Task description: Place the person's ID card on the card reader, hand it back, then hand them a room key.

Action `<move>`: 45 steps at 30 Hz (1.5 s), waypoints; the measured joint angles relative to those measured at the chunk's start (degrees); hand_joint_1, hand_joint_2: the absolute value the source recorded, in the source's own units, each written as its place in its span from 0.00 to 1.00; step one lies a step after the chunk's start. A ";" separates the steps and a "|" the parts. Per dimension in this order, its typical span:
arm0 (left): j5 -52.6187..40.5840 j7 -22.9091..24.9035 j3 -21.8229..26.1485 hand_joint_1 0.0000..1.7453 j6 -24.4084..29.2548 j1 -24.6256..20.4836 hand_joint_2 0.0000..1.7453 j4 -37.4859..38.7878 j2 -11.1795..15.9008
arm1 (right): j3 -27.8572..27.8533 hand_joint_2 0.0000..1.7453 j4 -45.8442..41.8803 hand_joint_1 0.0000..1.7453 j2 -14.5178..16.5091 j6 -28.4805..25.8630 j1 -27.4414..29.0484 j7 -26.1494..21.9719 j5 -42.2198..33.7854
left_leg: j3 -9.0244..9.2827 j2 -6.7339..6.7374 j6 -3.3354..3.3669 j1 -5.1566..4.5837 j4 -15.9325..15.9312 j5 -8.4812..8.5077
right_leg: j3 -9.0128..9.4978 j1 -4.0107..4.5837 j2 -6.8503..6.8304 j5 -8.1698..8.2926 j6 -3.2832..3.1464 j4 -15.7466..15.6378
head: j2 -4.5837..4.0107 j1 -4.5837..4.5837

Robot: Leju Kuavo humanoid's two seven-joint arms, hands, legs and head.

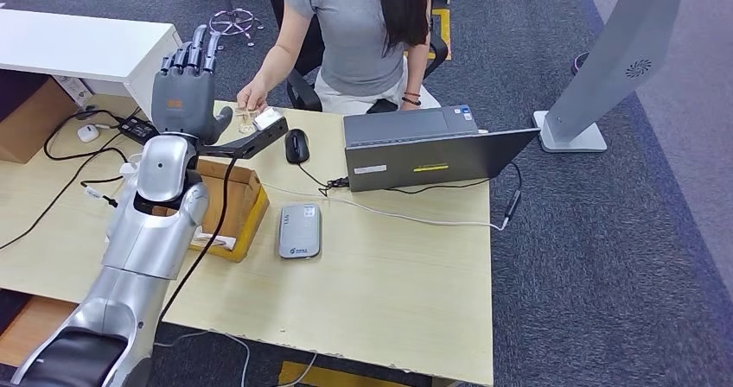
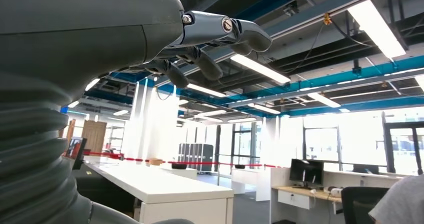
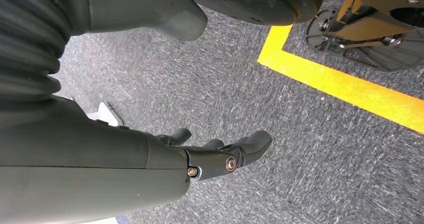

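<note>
Left hand is raised, fingers spread, gripping nothing; the ID card sits pinched in the person's hand just past it. Probably best to ease forward, palm steady, closing only once it's between the fingers.

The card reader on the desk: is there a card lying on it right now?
No. The grey card reader lies bare on the desk.

Right hand seen over grey carpet, nothing held, fingers slightly bent and apart; yellow floor line seen beyond
</note>
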 joint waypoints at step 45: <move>4.30 -10.20 5.38 0.00 -4.05 42.94 1.00 -29.92 -5.53 | -12.33 1.00 -0.09 0.00 0.66 -3.12 0.56 1.44 -1.37 | 0.02 0.09 0.07 -0.03 -0.02 -0.37 | 0.04 -0.03 0.05 -0.31 0.06 -0.03 | 0.00 -0.01</move>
